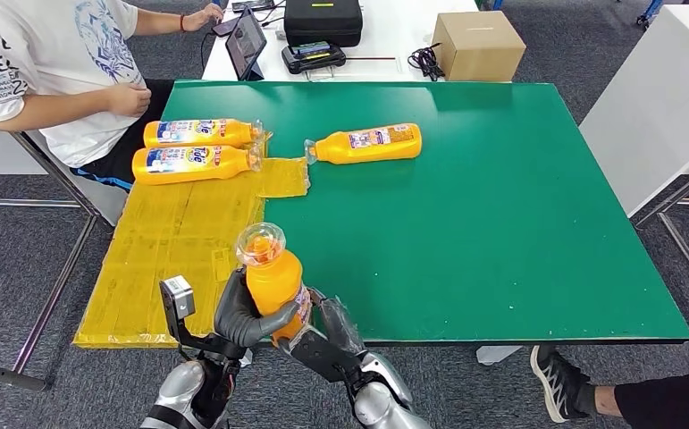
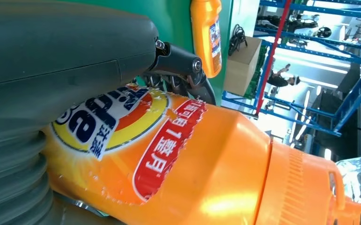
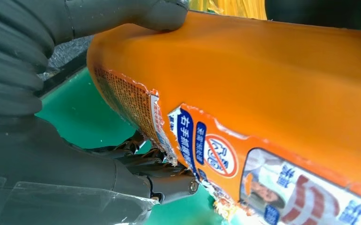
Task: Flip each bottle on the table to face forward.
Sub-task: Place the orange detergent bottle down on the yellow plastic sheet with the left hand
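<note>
Bottle in hand [image 1: 272, 275]: an orange detergent bottle is held upright above the near edge of the green counter [image 1: 519, 232], cap uppermost, clear of the surface. Both robot hands are on it. The left robot hand [image 1: 240, 313] wraps its dark fingers round the middle of the body from the left; the right robot hand [image 1: 333, 329] closes against the lower body from the right and below. The two-sided hold appears intended to let the bottle be turned about its own axis without slipping, which suits the task of bringing the label to the front. The left wrist view shows the main brand label [image 2: 117, 122] lying toward that hand, and the right wrist view shows the printed back panel [image 3: 206, 154], torn along one edge, toward the other; which face points forward cannot be settled from these views. Three further bottles lie on their sides at the far part of the counter: two [image 1: 199, 149] close together on the yellow taped patch [image 1: 171, 259], labels up, and one [image 1: 369, 143] apart on the green, neck toward the patch. A seated person [image 1: 50, 71] is at the far left corner. Judgement: the lone far bottle remains to be handled.
</note>
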Available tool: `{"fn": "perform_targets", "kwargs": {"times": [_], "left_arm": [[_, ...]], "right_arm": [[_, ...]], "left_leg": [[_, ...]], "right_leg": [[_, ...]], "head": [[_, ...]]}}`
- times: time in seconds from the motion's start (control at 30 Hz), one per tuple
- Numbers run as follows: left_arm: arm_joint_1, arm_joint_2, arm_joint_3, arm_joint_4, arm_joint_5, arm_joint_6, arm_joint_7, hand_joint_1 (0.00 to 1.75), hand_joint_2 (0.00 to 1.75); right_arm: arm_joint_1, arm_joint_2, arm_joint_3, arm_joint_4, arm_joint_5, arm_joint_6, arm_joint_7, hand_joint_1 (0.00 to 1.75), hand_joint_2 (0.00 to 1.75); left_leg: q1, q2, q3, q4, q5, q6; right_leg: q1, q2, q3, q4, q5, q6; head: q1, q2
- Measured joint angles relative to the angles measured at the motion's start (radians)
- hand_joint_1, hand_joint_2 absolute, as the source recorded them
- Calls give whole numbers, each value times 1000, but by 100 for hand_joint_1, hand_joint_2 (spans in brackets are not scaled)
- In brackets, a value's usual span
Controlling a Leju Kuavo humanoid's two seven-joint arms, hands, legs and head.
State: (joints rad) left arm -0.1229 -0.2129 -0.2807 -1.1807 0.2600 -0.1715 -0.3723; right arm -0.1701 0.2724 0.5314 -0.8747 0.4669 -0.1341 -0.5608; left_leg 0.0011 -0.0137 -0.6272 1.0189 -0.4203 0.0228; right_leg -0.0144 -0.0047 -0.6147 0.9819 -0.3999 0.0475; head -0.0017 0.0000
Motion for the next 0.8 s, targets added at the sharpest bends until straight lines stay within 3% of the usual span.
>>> {"fn": "perform_targets", "kwargs": {"times": [0.37,0.4,0.47,0.5,0.53,0.6,0.8], "left_arm": [[-1,0,2,1,-6,5,1,175,175],[-1,0,2,2,-7,5,1,175,175],[-1,0,4,2,-8,5,1,175,175],[-2,0,5,3,-10,8,1,175,175],[-4,0,5,3,-13,14,0,175,175],[-9,-1,7,1,-23,37,-5,175,175],[-26,-3,41,-48,-106,195,-65,175,175]], "right_arm": [[0,0,2,11,0,3,-1,172,175],[0,0,2,11,0,3,-1,145,175],[0,0,2,12,0,1,-1,58,175],[1,0,2,12,0,-3,-1,17,131],[3,0,2,11,0,-11,-1,0,87],[15,2,2,2,2,-44,4,0,0],[77,5,-9,-148,-58,-114,21,0,0]], "left_leg": [[0,0,0,0,0,0],[0,0,0,0,0,0],[0,0,0,0,0,0],[0,0,0,0,0,0],[0,0,0,0,0,0],[0,0,0,0,0,0],[0,1,0,0,0,0]], "right_leg": [[0,0,0,0,0,0],[0,0,0,0,0,0],[0,0,0,0,0,0],[0,0,0,0,0,0],[0,0,0,0,0,0],[0,0,0,0,0,0],[0,1,0,0,0,0]], "head": [[0,0],[0,0],[0,0],[0,0],[0,0],[0,0],[0,0]]}}
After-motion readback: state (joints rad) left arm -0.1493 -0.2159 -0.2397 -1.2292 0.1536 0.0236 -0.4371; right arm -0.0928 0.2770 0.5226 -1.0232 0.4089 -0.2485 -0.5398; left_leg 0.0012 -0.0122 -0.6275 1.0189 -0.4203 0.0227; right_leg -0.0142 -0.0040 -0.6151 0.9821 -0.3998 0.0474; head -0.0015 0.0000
